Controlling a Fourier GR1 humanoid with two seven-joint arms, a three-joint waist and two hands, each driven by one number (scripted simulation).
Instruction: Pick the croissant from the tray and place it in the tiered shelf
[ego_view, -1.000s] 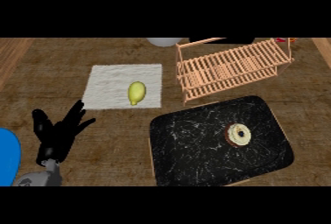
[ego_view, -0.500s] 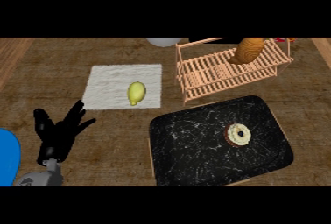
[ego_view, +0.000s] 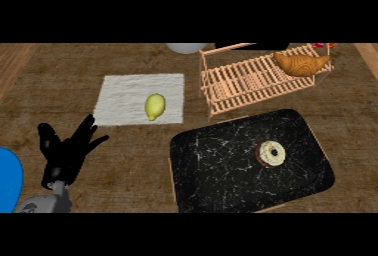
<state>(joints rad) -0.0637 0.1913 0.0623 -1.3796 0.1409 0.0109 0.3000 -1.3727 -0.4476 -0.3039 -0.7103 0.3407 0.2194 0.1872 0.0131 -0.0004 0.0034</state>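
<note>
The golden-brown croissant (ego_view: 300, 64) lies on the slatted top of the pale wooden tiered shelf (ego_view: 240, 82), at its far right end, well apart from the black marbled tray (ego_view: 214, 167). A round, cream-iced doughnut (ego_view: 271, 152) sits on the tray, right of its middle. A yellow, pear-shaped fruit (ego_view: 154, 106) rests on a white cloth (ego_view: 122, 97) left of the shelf. The robot's black left hand (ego_view: 68, 155) shows at the lower left above the brown wooden counter (ego_view: 133, 187), fingers spread wide and straight, holding nothing.
</note>
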